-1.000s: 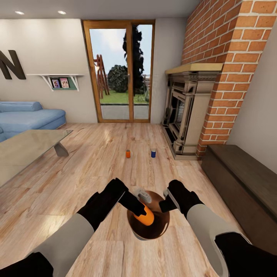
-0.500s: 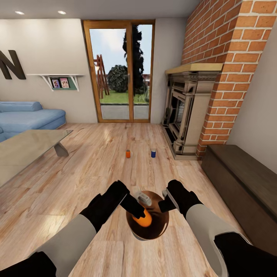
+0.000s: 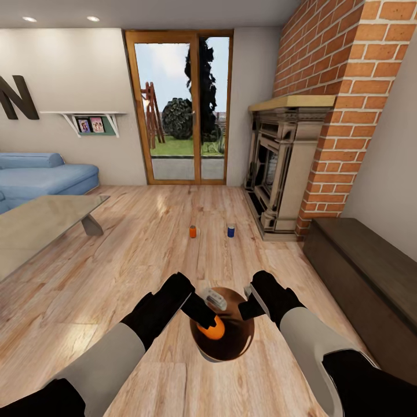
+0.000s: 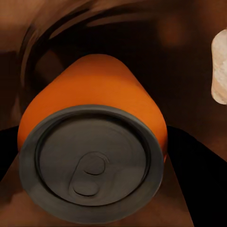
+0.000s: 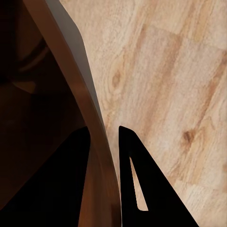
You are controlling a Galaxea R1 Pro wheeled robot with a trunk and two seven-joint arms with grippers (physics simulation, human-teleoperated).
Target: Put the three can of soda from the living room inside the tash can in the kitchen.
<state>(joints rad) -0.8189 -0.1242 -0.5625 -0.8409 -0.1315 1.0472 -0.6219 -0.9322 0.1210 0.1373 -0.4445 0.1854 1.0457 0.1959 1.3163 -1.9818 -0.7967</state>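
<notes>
The grey trash can [image 3: 231, 347] with its brown inside is right in front of me, over the wood floor. My left gripper [image 3: 209, 317] reaches down into it, shut on an orange soda can [image 3: 212, 330]. In the left wrist view that orange can [image 4: 94, 90] shows its dark top between the black fingers [image 4: 198, 179], with the bin's brown wall [image 4: 156, 42] behind. My right gripper [image 3: 248, 302] is shut on the bin's rim [image 5: 90, 113], one finger [image 5: 56, 179] inside and one outside. A second orange can [image 3: 193, 231] and a blue can [image 3: 231, 230] stand on the floor farther ahead.
A brick fireplace [image 3: 284, 168] and a low dark bench [image 3: 365, 272] line the right side. The glass coffee table [image 3: 40, 223] and light-blue sofa [image 3: 40, 176] are at the left. Wood-framed glass doors [image 3: 179, 110] close the far wall.
My left gripper has lowered the orange can deeper into the bin. The right gripper and the bin have barely moved.
</notes>
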